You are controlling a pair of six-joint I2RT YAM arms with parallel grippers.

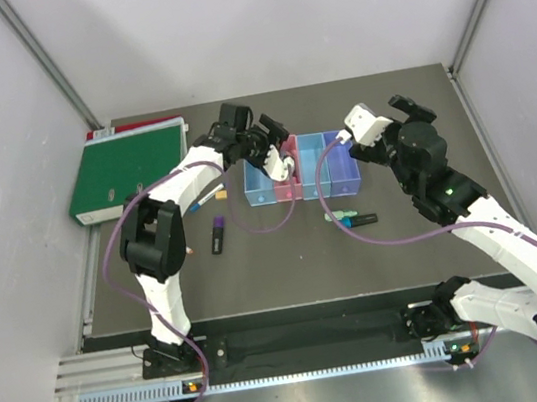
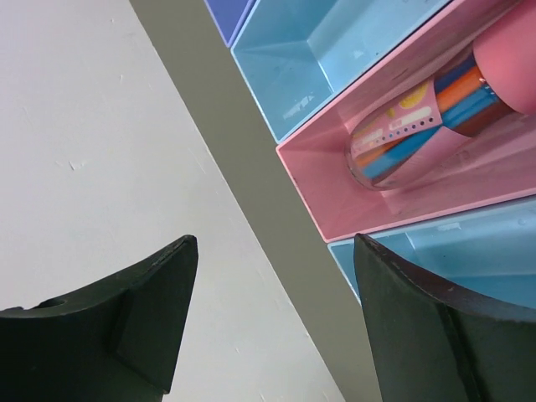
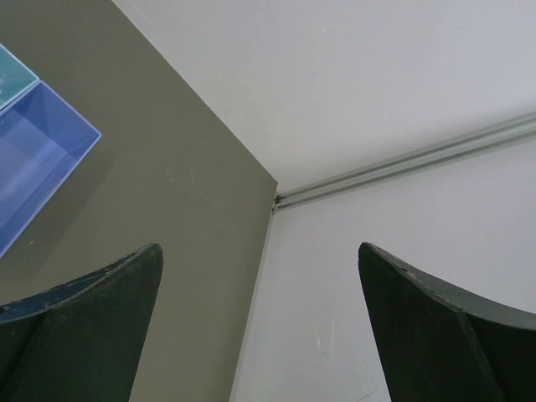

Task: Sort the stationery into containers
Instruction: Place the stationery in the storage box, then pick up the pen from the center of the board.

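Dark desk (image 1: 289, 269), white walls. A pen (image 1: 209, 198) and a purple marker (image 1: 218, 237) lie unsorted left of the bins (image 1: 260, 199). My left pincer (image 2: 272, 276) hovers spread and empty by the pink bin (image 2: 322, 180), which holds a pink item (image 2: 419, 126). Two markers (image 1: 352, 217) wait in front. My right pincer (image 3: 260, 276) is spread and empty.

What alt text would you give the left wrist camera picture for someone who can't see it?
A pink bin holds a striped pink, orange and blue tube lying on its side. Light blue bins flank it, and the corner of a purple bin shows at the top. The left gripper hangs open and empty in the foreground.
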